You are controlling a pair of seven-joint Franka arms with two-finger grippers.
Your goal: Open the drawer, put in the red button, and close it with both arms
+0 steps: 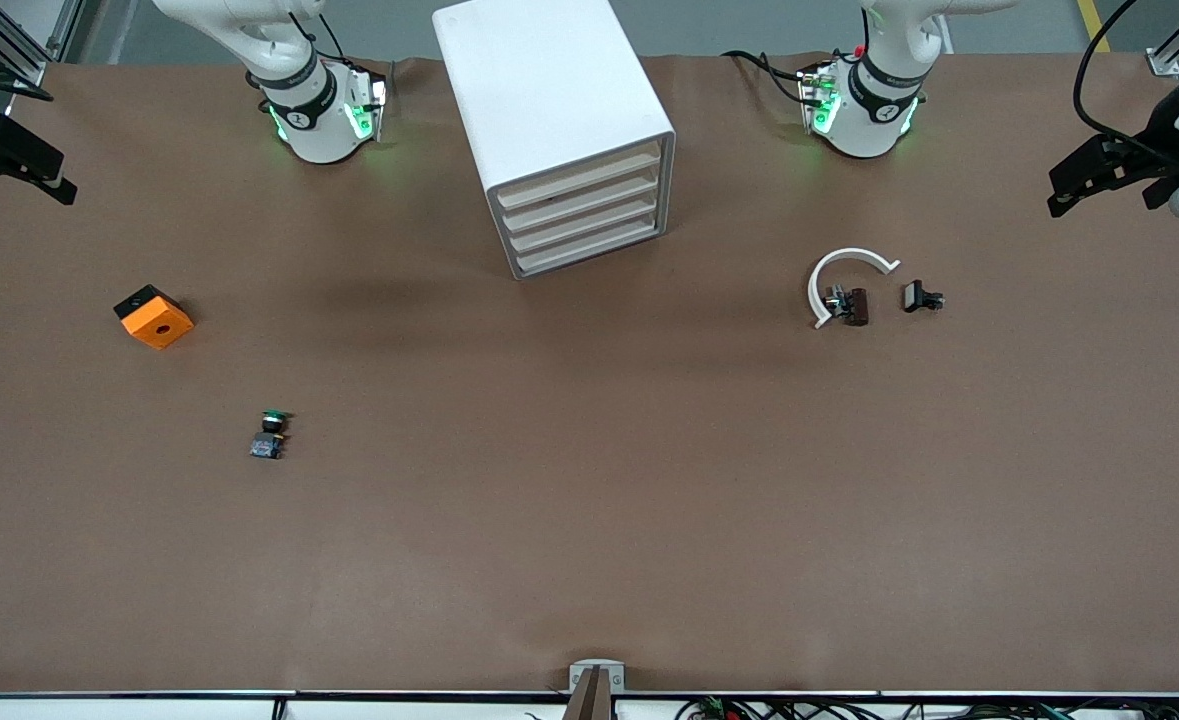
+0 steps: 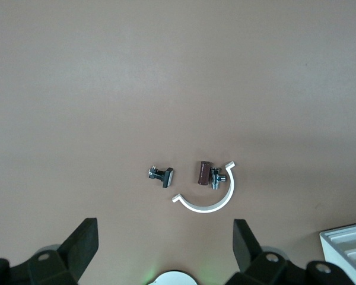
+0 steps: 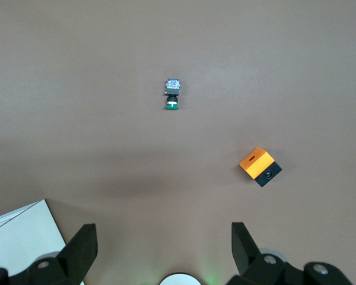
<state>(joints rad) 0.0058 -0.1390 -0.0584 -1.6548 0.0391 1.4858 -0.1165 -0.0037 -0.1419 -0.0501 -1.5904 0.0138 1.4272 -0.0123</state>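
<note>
Desk (image 1: pixel 589 540): covered in brown, it carried a cabinet and a few small parts, well spread out.
Cabinet (image 1: pixel 549 100): white and boxy, it stood on the desk between the two arm bases. Its front faced the front camera and was turned a little toward the left arm's end.
Left arm (image 1: pixel 874 95): drawn up near its own base, touching nothing.
Right arm (image 1: pixel 314 105): drawn up near its own base, also touching nothing.
Left end effector (image 2: pixel 164 233): jaws wide and empty, it hung over bare desk beside the cabinet, toward the left arm's end.
Right end effector (image 3: pixel 164 233): jaws wide and empty, it hung over bare desk beside the cabinet, toward the right arm's end.
Four drawers (image 1: pixel 581 205): stacked in the cabinet, cream fronts flush, all shut.
Orange block (image 1: pixel 154 318): it had a black side and lay near the right arm's end of the desk.
White arc (image 1: pixel 849 254): an open plastic ring that lay flat, toward the left arm's end.
Green-capped button (image 1: pixel 270 434): lay on its side, nearer the front camera than the orange block.
Reddish-brown piece (image 1: pixel 856 306): lay inside the arc with a bit of metal against it. I could not tell whether this was the red button.
Black clip (image 1: pixel 921 297): lay just beside the arc, outside it.
</note>
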